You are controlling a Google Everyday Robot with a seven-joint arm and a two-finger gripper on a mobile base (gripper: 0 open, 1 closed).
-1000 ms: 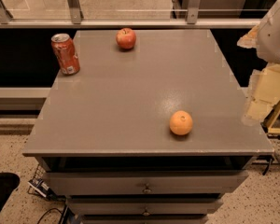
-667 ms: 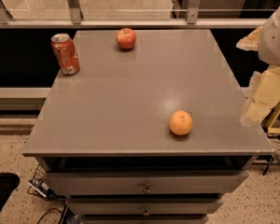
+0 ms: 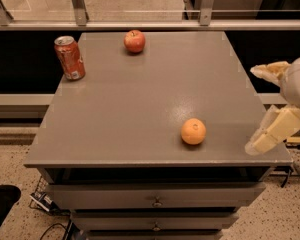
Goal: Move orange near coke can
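Cream gripper (image 3: 279, 128) lower now, at the grey table's (image 3: 140, 109) 3 o'clock edge; grip open.
Round, dimpled, bright orange (image 3: 193, 131) unmoved at 5 o'clock, untouched; red aluminium coke can (image 3: 69, 57) at 10.

Warm, rather dim overhead light is falling on the matte grey tabletop (image 3: 140, 94), leaving a pale sheen near its middle. The round bright orange fruit (image 3: 193, 131) and the red aluminium soda can (image 3: 70, 58) are casting short, soft shadows. The cream-coloured gripper (image 3: 262, 109), at the right edge, is catching the most light.
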